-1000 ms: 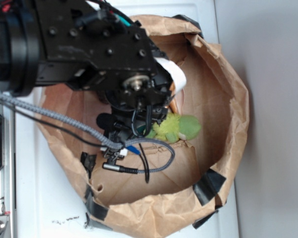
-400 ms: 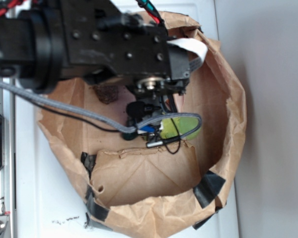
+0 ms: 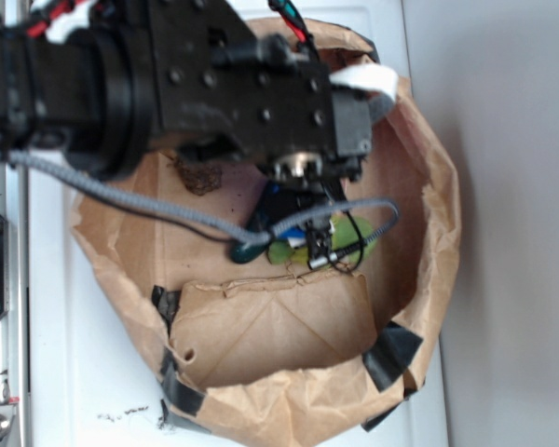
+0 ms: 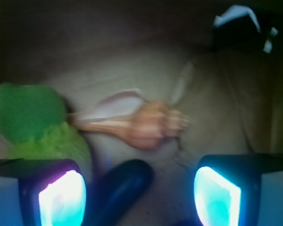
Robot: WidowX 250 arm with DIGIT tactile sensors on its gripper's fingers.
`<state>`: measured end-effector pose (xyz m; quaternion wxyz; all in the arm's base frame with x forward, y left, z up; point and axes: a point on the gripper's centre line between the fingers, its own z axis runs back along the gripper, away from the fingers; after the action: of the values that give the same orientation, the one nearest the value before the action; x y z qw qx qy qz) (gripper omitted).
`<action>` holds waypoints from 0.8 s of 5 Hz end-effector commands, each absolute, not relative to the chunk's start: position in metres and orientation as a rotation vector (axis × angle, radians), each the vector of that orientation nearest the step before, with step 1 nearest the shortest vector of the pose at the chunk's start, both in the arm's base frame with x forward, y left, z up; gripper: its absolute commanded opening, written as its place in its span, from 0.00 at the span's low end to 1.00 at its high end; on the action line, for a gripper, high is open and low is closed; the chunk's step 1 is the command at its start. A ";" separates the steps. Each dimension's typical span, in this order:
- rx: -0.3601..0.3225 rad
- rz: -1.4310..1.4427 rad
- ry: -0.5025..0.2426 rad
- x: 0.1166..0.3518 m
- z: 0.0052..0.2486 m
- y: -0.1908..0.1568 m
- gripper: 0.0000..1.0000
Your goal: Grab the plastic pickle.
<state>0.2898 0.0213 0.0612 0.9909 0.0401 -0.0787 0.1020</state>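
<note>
Plastic pickle point(image 4: 118, 190) now between spread jaws.

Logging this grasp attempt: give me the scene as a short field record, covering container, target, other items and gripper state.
container: brown paper bag with rolled rim, black tape on its edges
target: plastic pickle, dark, lying between the open fingers, nearer the left one
other items: shell beyond the pickle; green plush toy to the left; brown lumpy ball under the arm
gripper: open, fingers apart, nothing held
image quality: wrist view blurred, contact cannot be judged
</note>
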 end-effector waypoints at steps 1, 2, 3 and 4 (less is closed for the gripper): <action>0.093 0.129 -0.206 0.283 0.050 0.002 1.00; 0.132 0.069 -0.234 0.272 0.035 -0.012 1.00; 0.155 0.059 -0.225 0.269 0.026 -0.018 1.00; 0.186 0.052 -0.206 0.272 0.014 -0.021 1.00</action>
<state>0.2769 -0.0129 0.0200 0.9891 0.0952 -0.1082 0.0315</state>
